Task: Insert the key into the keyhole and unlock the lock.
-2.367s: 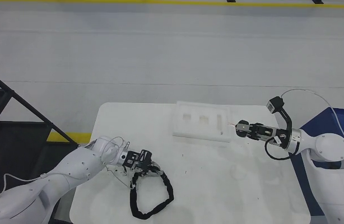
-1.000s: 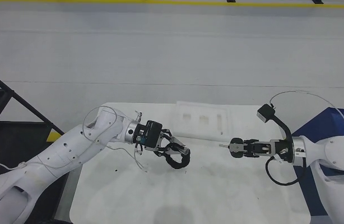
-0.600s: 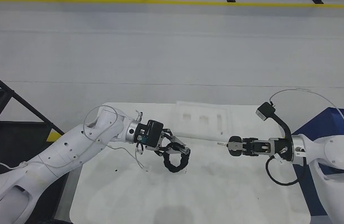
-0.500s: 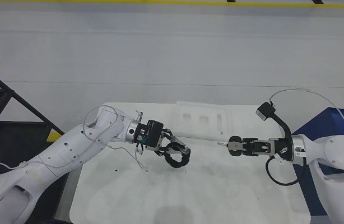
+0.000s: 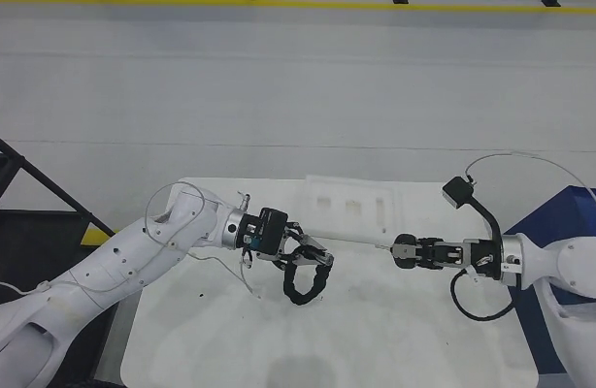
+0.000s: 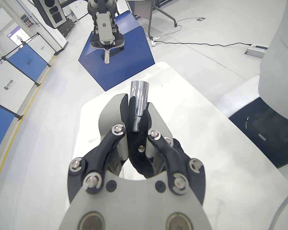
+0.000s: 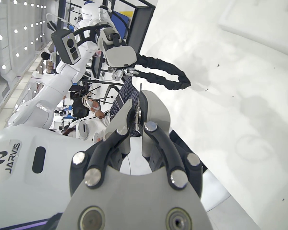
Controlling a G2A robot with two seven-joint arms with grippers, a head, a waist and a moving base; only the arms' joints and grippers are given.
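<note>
Left arm has lifted lock off table's near edge and carried it toward centre; right arm has swung in from foam tray to face it. Left gripper (image 6: 135, 104) clenched on lock (image 5: 303, 274), held in air above table (image 5: 424, 335). Chrome cylinder (image 6: 140, 93) sticks out past fingertips toward right arm. Black sleeved cable loop (image 5: 299, 288) dangles below gripper. Foam tray (image 5: 351, 209) lies on table's far side. Key (image 6: 107, 57) pinched in right gripper (image 7: 139, 105), blade aimed at cylinder, clear gap between, not inserted.
</note>
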